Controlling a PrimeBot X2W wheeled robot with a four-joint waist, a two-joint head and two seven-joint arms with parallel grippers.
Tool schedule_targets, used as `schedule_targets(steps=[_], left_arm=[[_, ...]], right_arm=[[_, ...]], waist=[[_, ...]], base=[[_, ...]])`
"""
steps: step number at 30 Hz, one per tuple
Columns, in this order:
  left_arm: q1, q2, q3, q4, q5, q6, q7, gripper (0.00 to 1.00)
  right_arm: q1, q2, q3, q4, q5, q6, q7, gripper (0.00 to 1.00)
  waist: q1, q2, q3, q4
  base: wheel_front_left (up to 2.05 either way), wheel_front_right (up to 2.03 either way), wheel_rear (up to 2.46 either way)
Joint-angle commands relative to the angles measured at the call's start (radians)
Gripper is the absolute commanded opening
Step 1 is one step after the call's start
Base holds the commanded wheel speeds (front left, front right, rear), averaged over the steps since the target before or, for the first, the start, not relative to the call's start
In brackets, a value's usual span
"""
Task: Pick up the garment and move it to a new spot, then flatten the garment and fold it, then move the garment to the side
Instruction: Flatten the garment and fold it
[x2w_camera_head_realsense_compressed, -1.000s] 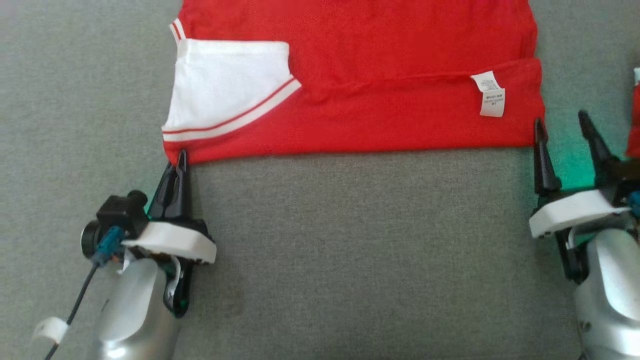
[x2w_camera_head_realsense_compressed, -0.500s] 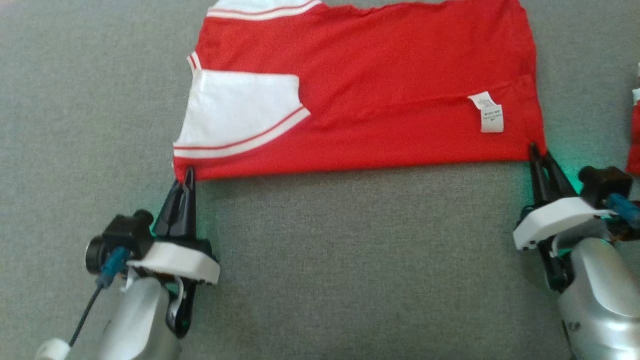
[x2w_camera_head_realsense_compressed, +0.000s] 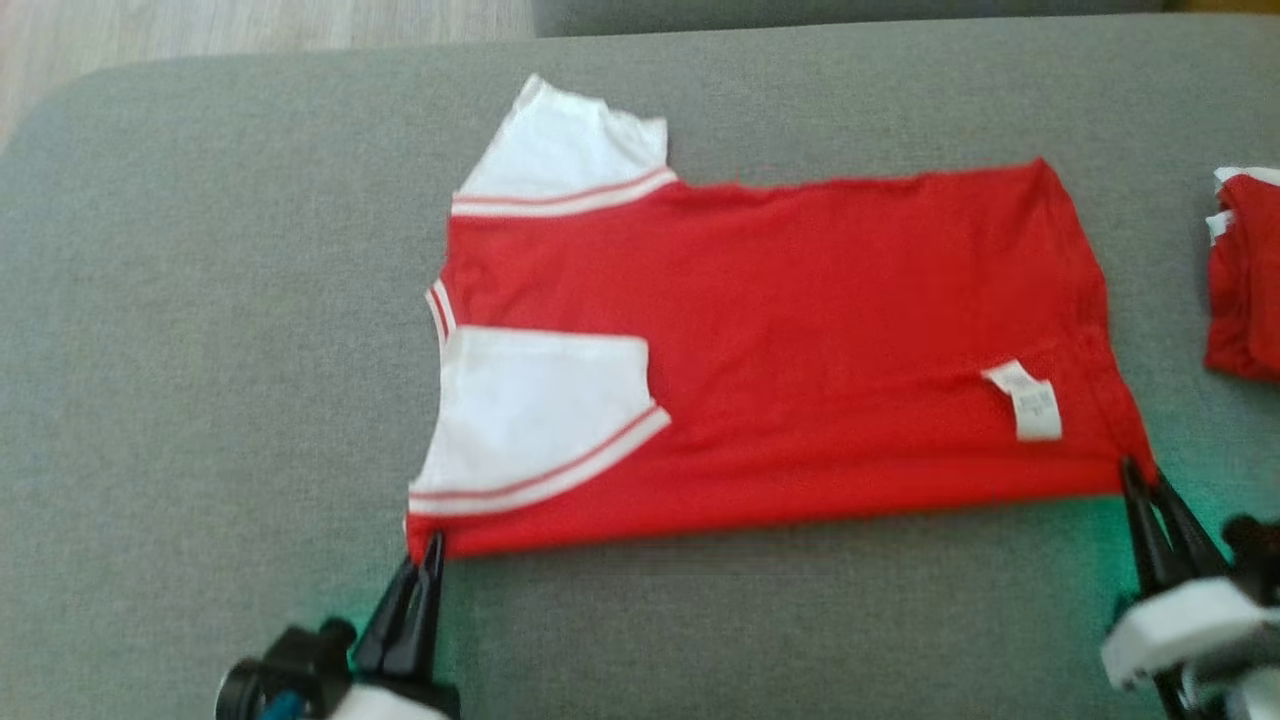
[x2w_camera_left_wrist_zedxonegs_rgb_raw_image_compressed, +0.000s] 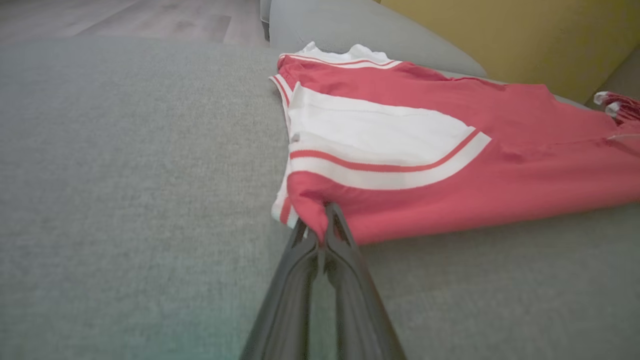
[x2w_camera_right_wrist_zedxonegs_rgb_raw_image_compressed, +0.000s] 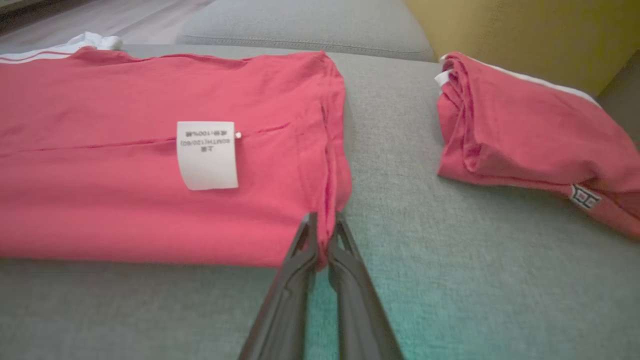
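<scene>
Head camera: looking forward and down from above onto the grey cushion (x2w_camera_head_realsense_compressed: 200, 400), standing far enough back that it is taking in the whole red garment (x2w_camera_head_realsense_compressed: 820, 330). The left gripper (x2w_camera_head_realsense_compressed: 432, 542) and right gripper (x2w_camera_head_realsense_compressed: 1142, 472) are showing at the bottom corners.

Left wrist camera: riding low behind its own fingers, looking close along them across the cushion at the sleeve end.

Right wrist camera: likewise low and close, facing the hem end and its white label (x2w_camera_right_wrist_zedxonegs_rgb_raw_image_compressed: 207, 155).

All three views are sharing the garment's near edge. The folded red pile (x2w_camera_right_wrist_zedxonegs_rgb_raw_image_compressed: 525, 140) is also showing at the head view's right edge and the left wrist view's far right.
</scene>
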Motion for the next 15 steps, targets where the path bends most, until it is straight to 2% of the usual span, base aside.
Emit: schedule_targets(steps=[1,6,10,11,12,13,14,15], left_arm=[[0.005,0.028,0.032,-0.038,0.008,-0.001,-0.005,0.0],[0.067,0.034,0.023,-0.074,0.005,0.005,-0.003,0.0],[0.078,0.036,0.017,-0.087,0.0,0.009,0.012,0.0],[0.074,0.034,0.014,-0.088,0.0,0.009,0.018,0.0],[0.068,0.032,0.01,-0.089,0.0,0.01,0.024,0.0],[0.063,0.029,0.007,-0.093,-0.001,0.011,0.029,0.11],[0.058,0.027,0.004,-0.093,-0.004,0.01,0.041,1.0],[0.053,0.026,0.002,-0.095,-0.006,0.011,0.053,1.0]], right_arm=[[0.032,-0.032,-0.01,-0.068,-0.006,0.007,0.011,0.0],[0.155,-0.017,-0.056,-0.216,0.002,0.007,0.072,0.0],[0.2,-0.006,-0.068,-0.27,0.008,0.007,0.115,0.0],[0.206,-0.005,-0.068,-0.276,0.008,0.007,0.126,0.4],[0.209,-0.002,-0.072,-0.283,0.007,0.007,0.132,1.0],[0.208,0.002,-0.08,-0.291,0.005,0.007,0.134,1.0],[0.207,0.005,-0.082,-0.299,0.003,0.007,0.138,1.0],[0.207,0.006,-0.081,-0.308,0.001,0.007,0.143,1.0]], waist=[[0.0002,-0.0001,-0.002,0.0],[0.0002,-0.0001,-0.001,-0.004],[0.0002,-0.0001,0.006,-0.003],[0.0002,-0.0001,0.008,-0.002],[0.0002,-0.0001,0.01,-0.002],[0.0002,-0.0001,0.012,-0.002],[0.0002,-0.0001,0.014,-0.002],[0.0002,-0.0001,0.015,-0.003]], base=[[0.0,0.0,0.0],[0.0,0.0,0.0],[0.0,0.0,0.0],[0.0,0.0,0.0],[0.0,0.0,0.0],[0.0,0.0,0.0],[0.0,0.0,0.0],[0.0,0.0,0.0]])
